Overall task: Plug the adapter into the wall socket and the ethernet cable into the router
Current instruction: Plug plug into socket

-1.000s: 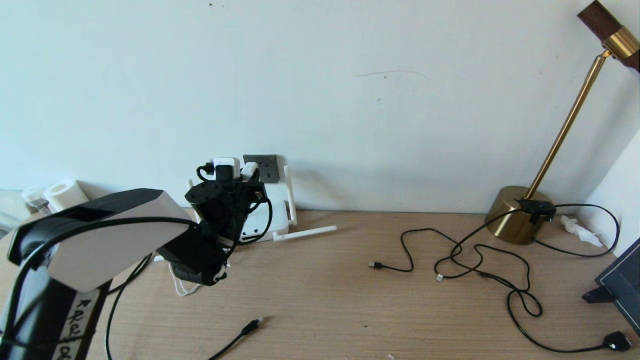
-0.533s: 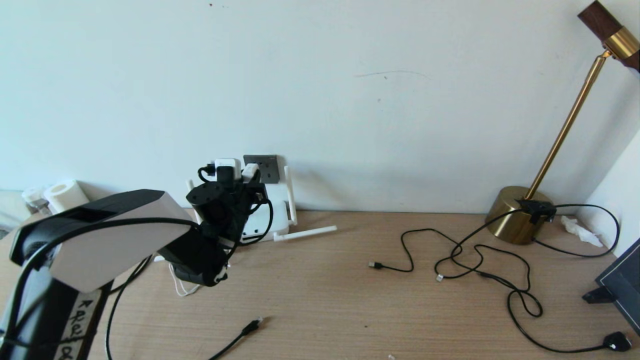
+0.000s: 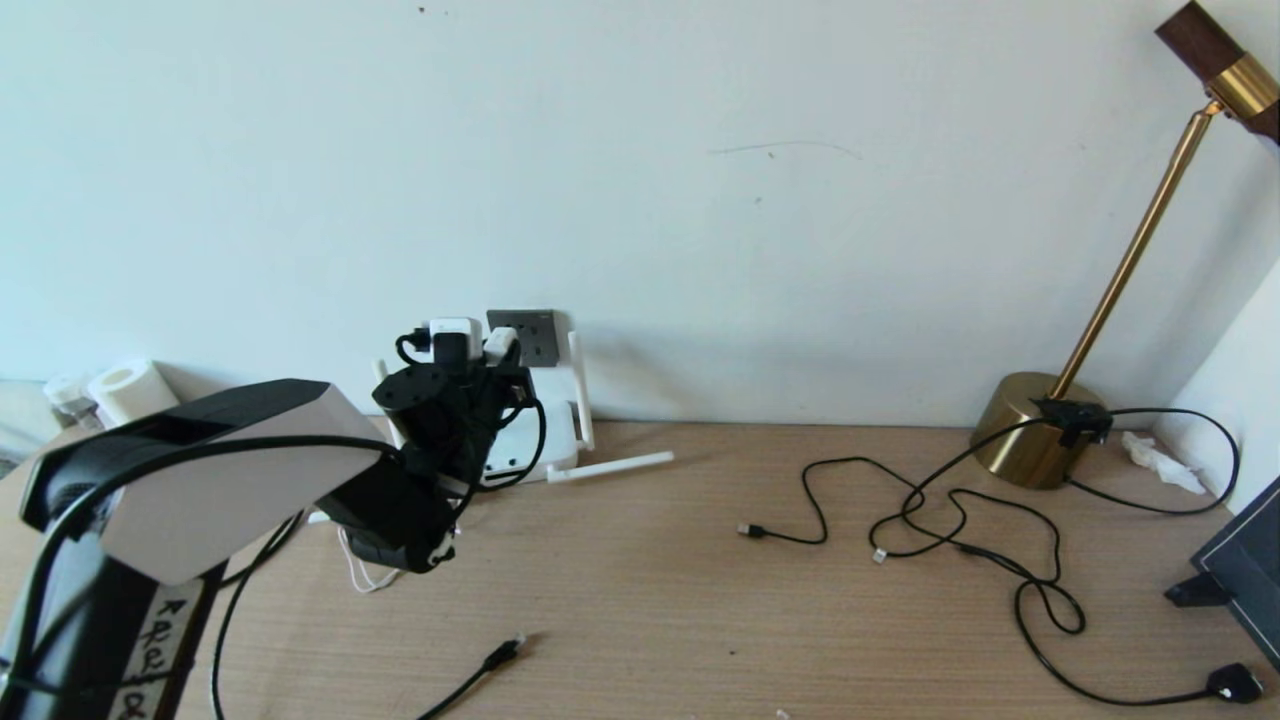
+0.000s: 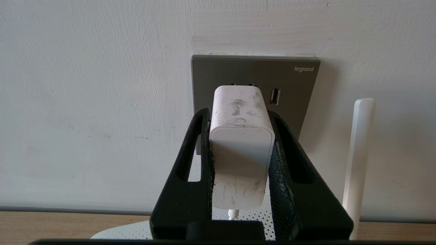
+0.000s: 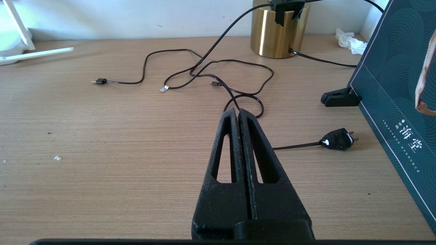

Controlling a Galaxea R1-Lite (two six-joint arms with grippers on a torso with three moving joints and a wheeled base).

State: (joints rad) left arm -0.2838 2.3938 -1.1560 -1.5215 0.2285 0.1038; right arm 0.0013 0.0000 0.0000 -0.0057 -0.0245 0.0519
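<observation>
While the left gripper point(image 4: 240, 117) clamps the adapter point(image 4: 241, 149) by its sides, its nose meets the wall socket point(image 4: 293, 88) — router point(image 3: 520, 440) just below. Right gripper point(image 5: 238, 114) pressed shut, empty, over open desk point(image 5: 102, 136); ethernet cable point(image 3: 500, 655) lies loose near the front edge.
</observation>
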